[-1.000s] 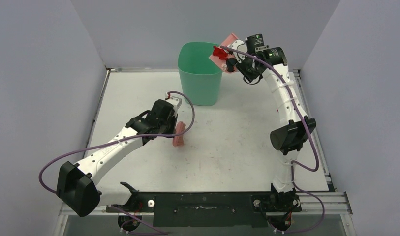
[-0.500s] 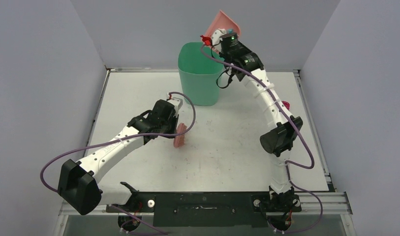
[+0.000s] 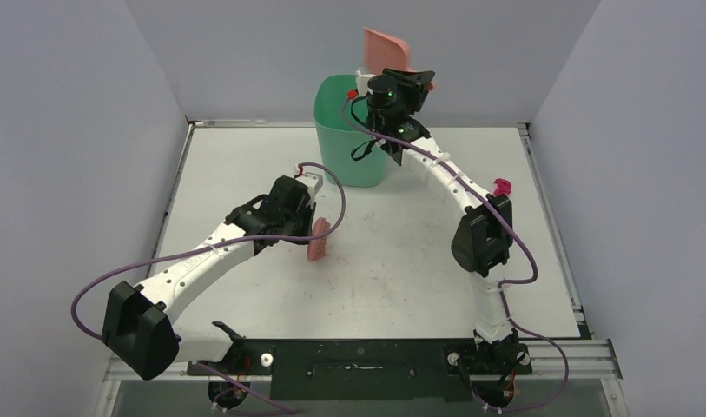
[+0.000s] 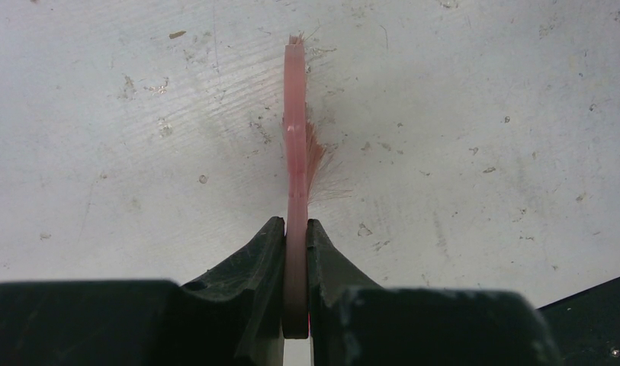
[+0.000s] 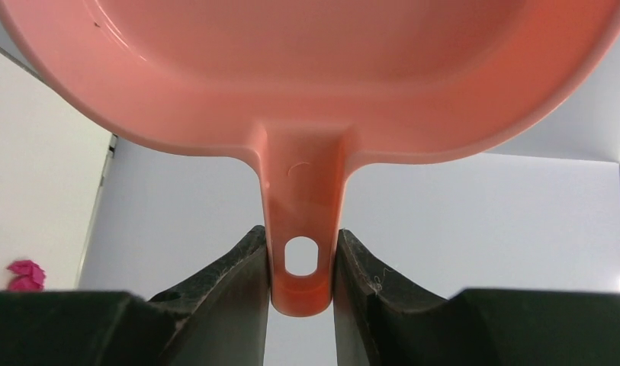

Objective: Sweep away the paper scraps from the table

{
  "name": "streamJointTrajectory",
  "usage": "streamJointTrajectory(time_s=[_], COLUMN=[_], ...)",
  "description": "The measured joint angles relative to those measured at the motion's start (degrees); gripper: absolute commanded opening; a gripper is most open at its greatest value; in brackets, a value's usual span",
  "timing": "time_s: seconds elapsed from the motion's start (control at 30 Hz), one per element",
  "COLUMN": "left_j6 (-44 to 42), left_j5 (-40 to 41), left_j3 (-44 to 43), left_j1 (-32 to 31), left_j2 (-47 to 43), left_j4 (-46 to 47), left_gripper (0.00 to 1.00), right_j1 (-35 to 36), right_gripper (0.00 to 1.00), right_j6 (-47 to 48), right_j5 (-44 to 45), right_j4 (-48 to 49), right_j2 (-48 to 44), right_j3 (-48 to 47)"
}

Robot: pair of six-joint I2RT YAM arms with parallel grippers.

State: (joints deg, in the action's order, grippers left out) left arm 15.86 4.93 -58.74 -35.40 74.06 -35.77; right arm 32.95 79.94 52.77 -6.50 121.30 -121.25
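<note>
We log the left tool (image 4: pixel 295 229) clamped on the pink brush (image 4: pixel 294 137), low over the mid desk (image 3: pixel 401 261). We see the right tool (image 5: pixel 300 238) gripping the pink dustpan (image 5: pixel 306 76) by its handle, tilted above the green bin (image 3: pixel 345 148). One magenta paper scrap (image 3: pixel 503 185) lies by the desk's right rail.

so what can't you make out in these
- Top view: bin contents, hidden by its near wall and the right arm.
- Right wrist view: dustpan front, cut off by the top edge; whether it is empty cannot be told.
- Left wrist view: brush seen edge-on, bristles mostly hidden.
</note>
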Motion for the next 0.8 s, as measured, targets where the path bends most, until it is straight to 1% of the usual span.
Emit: streamJointTrajectory(time_s=[0.17,0.3,0.37,0.47,0.57,0.63,0.7,0.8], left_j6=[0.0,0.0,0.0,0.0,0.0,0.0,0.0,0.0], left_j5=[-0.3,-0.3,-0.3,-0.3,-0.3,-0.3,-0.3,-0.3], left_j3=[0.0,0.0,0.0,0.0,0.0,0.0,0.0,0.0], left_j1=[0.0,0.0,0.0,0.0,0.0,0.0,0.0,0.0], left_j2=[0.0,0.0,0.0,0.0,0.0,0.0,0.0,0.0], left_j4=[0.0,0.0,0.0,0.0,0.0,0.0,0.0,0.0], left_gripper=[0.0,0.0,0.0,0.0,0.0,0.0,0.0,0.0], right_j1=[-0.3,-0.3,-0.3,-0.3,-0.3,-0.3,-0.3,-0.7], right_gripper=[0.05,0.05,0.05,0.05,0.05,0.05,0.05,0.05], right_j6=[7.0,7.2,6.8,9.9,17.0,21.0,22.5,20.3], right_j5=[0.5,0.1,-1.1,-3.6,-6.8,-8.4,-9.7,-11.0], right_j4=[6.4,6.2,5.9,8.8,17.4,22.2,24.0,21.5], right_j2=[0.0,-1.6,-4.0,-9.9,-15.7,-17.8,-18.0,-18.0], right_j3=[3.6,4.3,6.5,13.7,23.0,26.9,27.4,25.5])
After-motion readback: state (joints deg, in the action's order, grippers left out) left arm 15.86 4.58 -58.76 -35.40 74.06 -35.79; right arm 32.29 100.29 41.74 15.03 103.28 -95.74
